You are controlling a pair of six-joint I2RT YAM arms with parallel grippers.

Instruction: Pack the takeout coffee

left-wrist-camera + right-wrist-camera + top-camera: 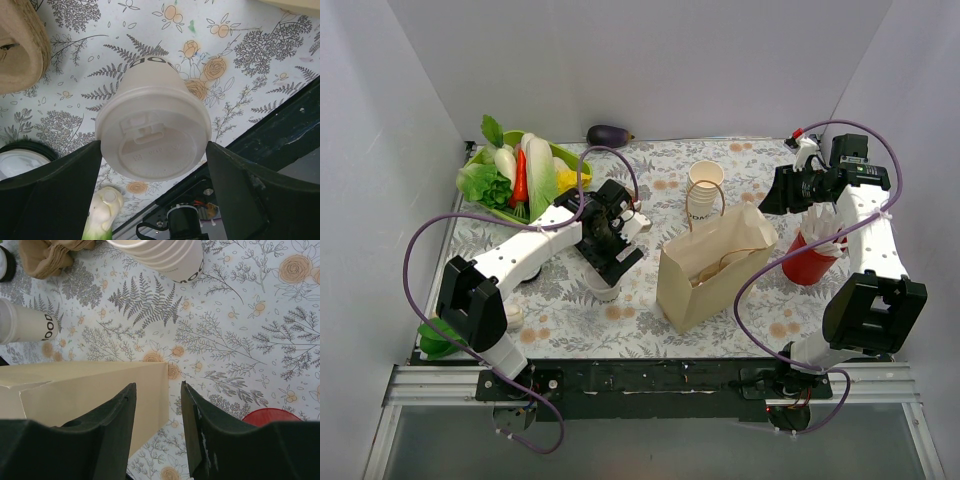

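The takeout coffee, a cream-white cup with dark print and a white lid, stands upright on the floral tablecloth; it also shows in the top view and the right wrist view. My left gripper is directly above it, open, with one finger on each side of the lid at rim height; I cannot tell whether they touch it. It also shows in the top view. The tan paper bag stands open to the cup's right. My right gripper is open and empty over the bag's far corner.
A stack of lidless cream cups stands behind the bag. A red cup of white straws is at the right, a green tray of vegetables at back left, and an eggplant by the back wall. A leek end lies near the front edge.
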